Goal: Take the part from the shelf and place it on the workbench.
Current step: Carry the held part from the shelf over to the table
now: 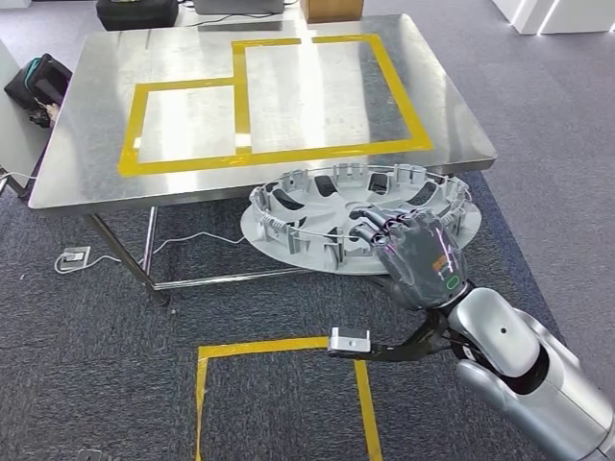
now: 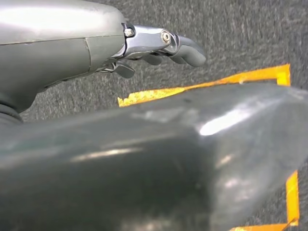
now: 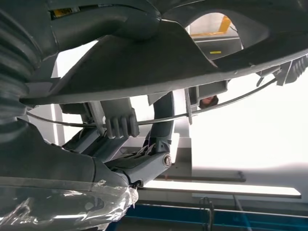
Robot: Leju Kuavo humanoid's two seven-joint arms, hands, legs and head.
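The part is a silver-grey wheel cover (image 1: 341,206), lying flat with its ribbed inner side up. It hangs in front of the workbench (image 1: 86,144), its far rim overlapping the bench's near edge. My right hand (image 1: 417,252) grips the cover's near rim, fingers curled over the edge. In the right wrist view the cover's underside (image 3: 145,67) sits close above my fingers (image 3: 138,166). Yellow tape rectangles (image 1: 246,158) mark the steel bench top. My left hand (image 2: 160,45) hangs over grey carpet with fingers stretched out, holding nothing.
A black bag (image 1: 39,82) lies off the bench's left end, with a black case (image 1: 137,12) and a cardboard box (image 1: 330,8) beyond its far edge. A power strip (image 1: 75,256) with a white cable lies by the bench legs. A yellow tape square (image 1: 279,348) marks the carpet.
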